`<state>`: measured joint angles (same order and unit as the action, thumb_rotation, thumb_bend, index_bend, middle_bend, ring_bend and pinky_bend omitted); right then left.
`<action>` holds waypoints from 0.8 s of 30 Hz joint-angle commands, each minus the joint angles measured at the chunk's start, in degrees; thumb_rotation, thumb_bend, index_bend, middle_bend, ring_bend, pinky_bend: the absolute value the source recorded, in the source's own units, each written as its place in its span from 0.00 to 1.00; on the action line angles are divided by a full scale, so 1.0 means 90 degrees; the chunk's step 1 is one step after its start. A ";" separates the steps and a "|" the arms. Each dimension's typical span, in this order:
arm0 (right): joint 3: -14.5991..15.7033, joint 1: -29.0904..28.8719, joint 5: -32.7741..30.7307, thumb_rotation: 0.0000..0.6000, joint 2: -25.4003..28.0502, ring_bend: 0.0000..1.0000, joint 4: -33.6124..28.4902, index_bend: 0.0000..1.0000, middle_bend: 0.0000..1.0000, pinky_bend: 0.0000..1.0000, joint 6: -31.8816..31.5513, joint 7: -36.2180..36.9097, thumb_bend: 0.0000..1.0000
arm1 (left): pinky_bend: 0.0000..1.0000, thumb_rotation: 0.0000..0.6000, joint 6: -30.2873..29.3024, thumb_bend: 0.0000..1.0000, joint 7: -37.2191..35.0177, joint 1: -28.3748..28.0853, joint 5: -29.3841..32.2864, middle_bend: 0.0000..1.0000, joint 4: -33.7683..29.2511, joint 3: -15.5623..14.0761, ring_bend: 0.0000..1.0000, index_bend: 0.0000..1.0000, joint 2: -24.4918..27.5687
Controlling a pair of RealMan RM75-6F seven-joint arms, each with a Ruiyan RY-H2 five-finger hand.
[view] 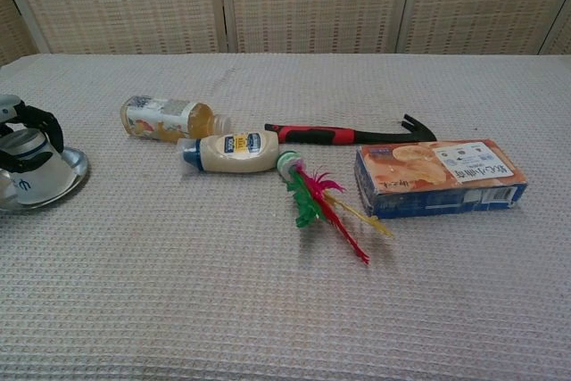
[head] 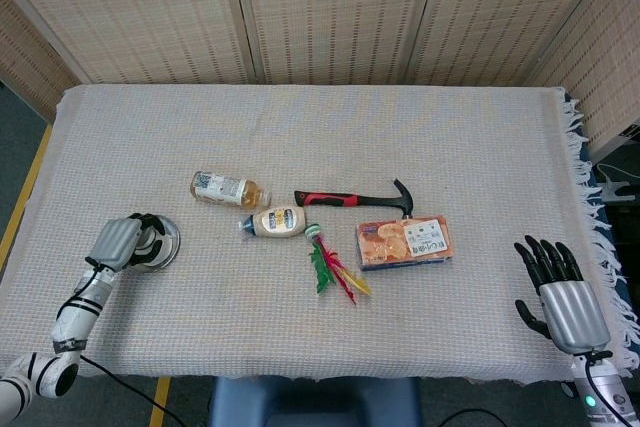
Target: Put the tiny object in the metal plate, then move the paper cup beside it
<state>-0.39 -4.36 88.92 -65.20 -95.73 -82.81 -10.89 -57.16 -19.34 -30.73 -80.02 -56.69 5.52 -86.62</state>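
Observation:
On the table's left part lies the metal plate (head: 168, 240) (view: 76, 169). My left hand (head: 120, 243) (view: 27, 122) grips the white paper cup (view: 34, 180) from the side, dark fingers wrapped round its narrow end. The cup is wider at the bottom and stands in or just over the plate; I cannot tell whether it touches. Cup and hand hide most of the plate's inside, and no tiny object shows there. My right hand (head: 560, 292) hangs at the right front edge, fingers spread, holding nothing. The chest view does not show it.
Mid-table lie a tea bottle (head: 228, 188), a mayonnaise bottle (head: 274, 221), a red-handled hammer (head: 355, 197), a green-capped feather toy (head: 335, 269) and an orange snack box (head: 404, 242). Bare cloth separates the plate from the bottles.

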 commanded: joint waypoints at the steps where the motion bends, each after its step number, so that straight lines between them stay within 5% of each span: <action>1: -0.0009 -0.0011 -0.0030 1.00 -0.0003 0.00 0.0010 0.00 0.00 0.00 0.0028 0.0000 0.22 | 0.68 1.00 0.0032 0.52 -0.0504 -0.0059 -0.0146 0.42 -0.0010 -0.0038 0.33 0.47 0.0041; 14: -0.0014 -0.0027 -0.0069 1.00 -0.0020 0.00 0.0010 0.00 0.00 0.00 0.0071 -0.0043 0.22 | 0.67 1.00 0.0049 0.52 0.0464 -0.0047 0.0275 0.43 0.1283 0.0148 0.33 0.47 -0.0466; 24: -0.0008 -0.0017 -0.0060 1.00 -0.0028 0.00 0.0009 0.00 0.00 0.00 0.0050 -0.0059 0.22 | 0.67 1.00 -0.0207 0.52 -0.0028 0.0017 -0.0119 0.43 0.0652 -0.0060 0.33 0.47 -0.0290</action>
<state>-0.47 -4.51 88.38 -65.44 -95.66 -82.35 -11.43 -58.41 -17.52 -30.68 -79.82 -48.92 5.65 -90.05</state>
